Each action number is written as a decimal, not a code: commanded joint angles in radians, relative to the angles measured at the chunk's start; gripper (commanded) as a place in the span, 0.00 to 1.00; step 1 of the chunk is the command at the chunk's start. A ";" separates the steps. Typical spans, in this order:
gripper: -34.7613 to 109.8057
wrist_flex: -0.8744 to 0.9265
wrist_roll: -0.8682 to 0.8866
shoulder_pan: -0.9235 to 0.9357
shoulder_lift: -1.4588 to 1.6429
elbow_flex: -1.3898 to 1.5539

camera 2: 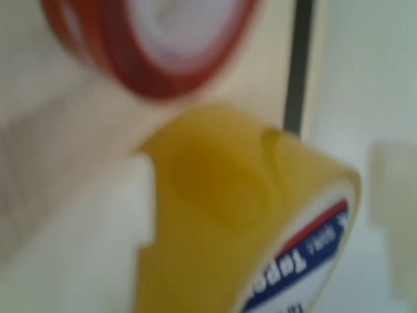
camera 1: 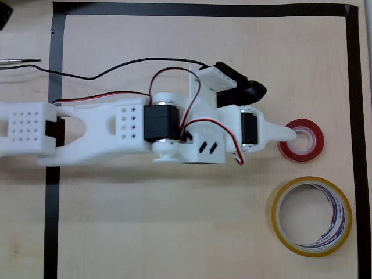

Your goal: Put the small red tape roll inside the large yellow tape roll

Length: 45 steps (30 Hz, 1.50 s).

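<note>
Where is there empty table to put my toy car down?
Bare wood lies below the arm, left of the large yellow tape roll, and along the top inside the black tape border. It's crowded at right, where the gripper reaches the small red tape roll.

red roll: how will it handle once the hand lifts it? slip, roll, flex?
The small red tape roll looks glossy, so it may slip in a light pinch. It is a round ring lying flat, so it should stay put, but could roll if set on edge. Its compact ring looks stiff and probably light.
</note>
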 commanded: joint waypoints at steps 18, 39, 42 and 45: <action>0.34 -0.417 0.121 0.015 -0.057 -0.077; 0.36 -0.126 0.126 -0.021 0.026 0.052; 0.36 -0.014 0.126 -0.026 0.026 0.003; 0.36 0.097 0.129 -0.025 0.006 -0.071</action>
